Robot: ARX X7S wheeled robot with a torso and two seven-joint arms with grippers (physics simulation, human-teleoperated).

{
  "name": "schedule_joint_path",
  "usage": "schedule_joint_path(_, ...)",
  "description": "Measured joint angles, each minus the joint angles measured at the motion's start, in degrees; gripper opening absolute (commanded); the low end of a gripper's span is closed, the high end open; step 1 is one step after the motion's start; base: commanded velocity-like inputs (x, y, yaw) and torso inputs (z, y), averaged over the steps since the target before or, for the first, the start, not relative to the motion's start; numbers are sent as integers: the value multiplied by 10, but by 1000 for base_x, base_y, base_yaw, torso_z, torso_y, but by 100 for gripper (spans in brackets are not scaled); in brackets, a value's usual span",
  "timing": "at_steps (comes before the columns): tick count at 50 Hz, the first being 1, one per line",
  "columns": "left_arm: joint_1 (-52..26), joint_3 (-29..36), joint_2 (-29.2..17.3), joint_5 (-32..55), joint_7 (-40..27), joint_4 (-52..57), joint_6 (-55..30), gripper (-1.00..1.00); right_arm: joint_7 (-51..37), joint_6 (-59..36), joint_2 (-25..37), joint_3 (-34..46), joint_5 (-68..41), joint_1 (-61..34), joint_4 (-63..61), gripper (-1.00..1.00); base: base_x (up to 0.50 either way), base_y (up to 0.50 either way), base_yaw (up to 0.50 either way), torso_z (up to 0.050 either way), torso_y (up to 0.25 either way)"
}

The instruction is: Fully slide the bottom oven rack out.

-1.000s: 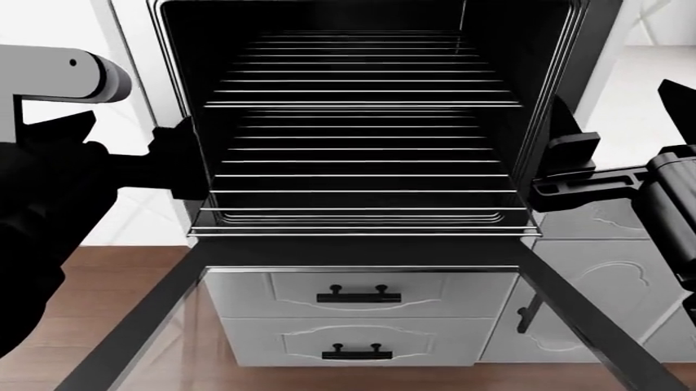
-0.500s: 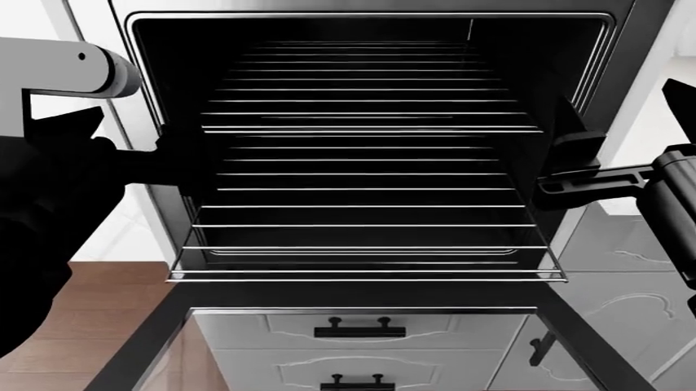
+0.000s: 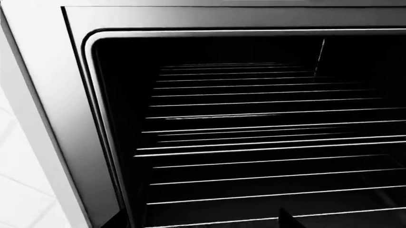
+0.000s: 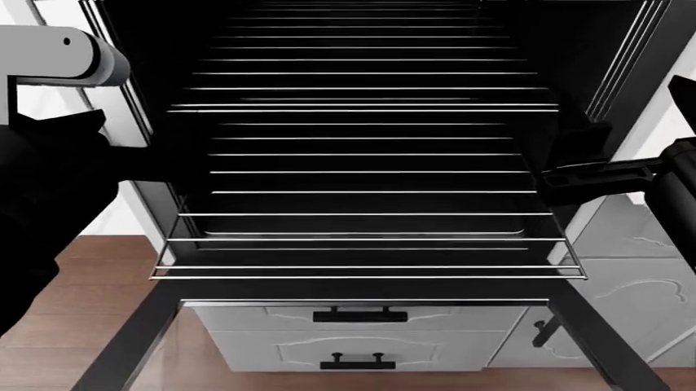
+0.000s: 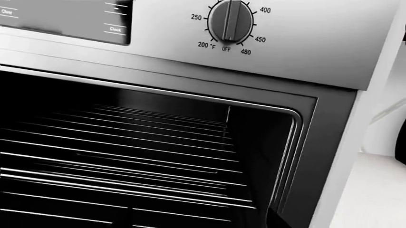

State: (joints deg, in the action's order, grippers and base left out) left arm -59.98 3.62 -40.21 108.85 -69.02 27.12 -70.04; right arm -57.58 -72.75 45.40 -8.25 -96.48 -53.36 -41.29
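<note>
The left gripper (image 4: 163,175) sits at the left side of the oven (image 4: 142,114) opening, black against the black cavity — whether its fingers are spread or pinched on anything cannot be told. The right gripper (image 4: 571,163) is at the right side of the opening, level with the side of the bottom oven rack (image 4: 370,236); its fingers are also too dark to read, so contact with the rack is unclear.

The bottom oven rack spans the oven's width and projects out past the cavity mouth, its doubled front bar lying over the open oven door (image 4: 130,342), which hangs down toward the camera. Its rear rods run back into the dark interior. The upper rack (image 4: 364,90) sits one level higher, its front bar farther back than the lower one's.

In the right wrist view the temperature knob (image 5: 231,20) on the steel control panel (image 5: 317,42) points at OFF. Below the door — white cabinet drawers (image 4: 359,338) with black handles (image 4: 360,314), and a wood floor (image 4: 65,326) at the lower left.
</note>
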Motion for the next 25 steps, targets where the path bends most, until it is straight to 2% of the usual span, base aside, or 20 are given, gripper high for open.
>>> schedule_joint_path(25,-6,19,-9,20,-14,-7,13,100,-10,9,6,10,-16,3,2,100,0,0,0,0,-250)
